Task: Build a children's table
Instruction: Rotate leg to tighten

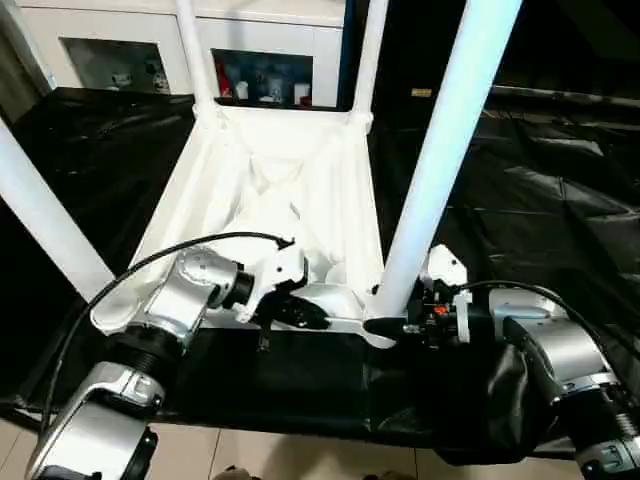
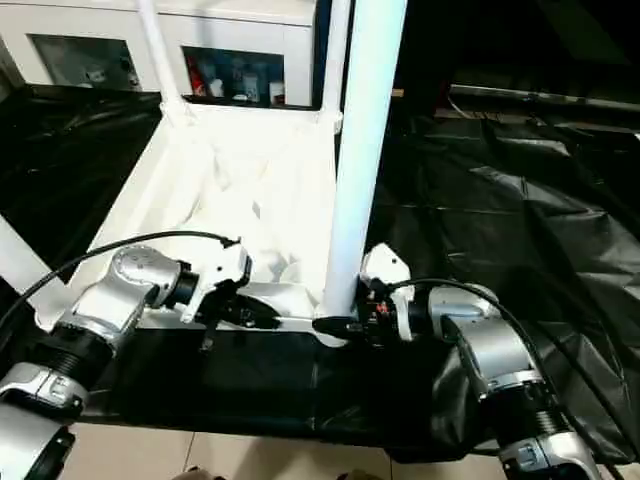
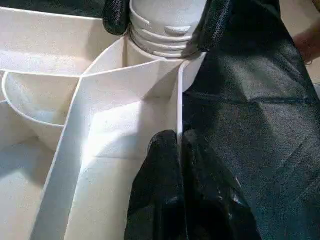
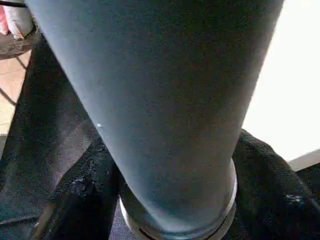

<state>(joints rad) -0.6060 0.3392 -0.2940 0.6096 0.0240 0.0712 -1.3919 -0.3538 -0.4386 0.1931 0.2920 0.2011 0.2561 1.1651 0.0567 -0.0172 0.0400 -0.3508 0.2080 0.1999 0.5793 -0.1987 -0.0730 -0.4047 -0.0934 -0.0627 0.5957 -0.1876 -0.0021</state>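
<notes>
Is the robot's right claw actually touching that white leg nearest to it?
Touching. In the right wrist view, both black fingers press against the leg, one on either side near its base.

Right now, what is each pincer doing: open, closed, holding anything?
Left pincer: shut on the table top's near rim.
Right pincer: fingers around the base of the near right leg.

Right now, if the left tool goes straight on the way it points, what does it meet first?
Probably the threaded base of the near right leg in its corner socket, where the right tool sits; the left tool already pinches the tabletop's rim.
</notes>
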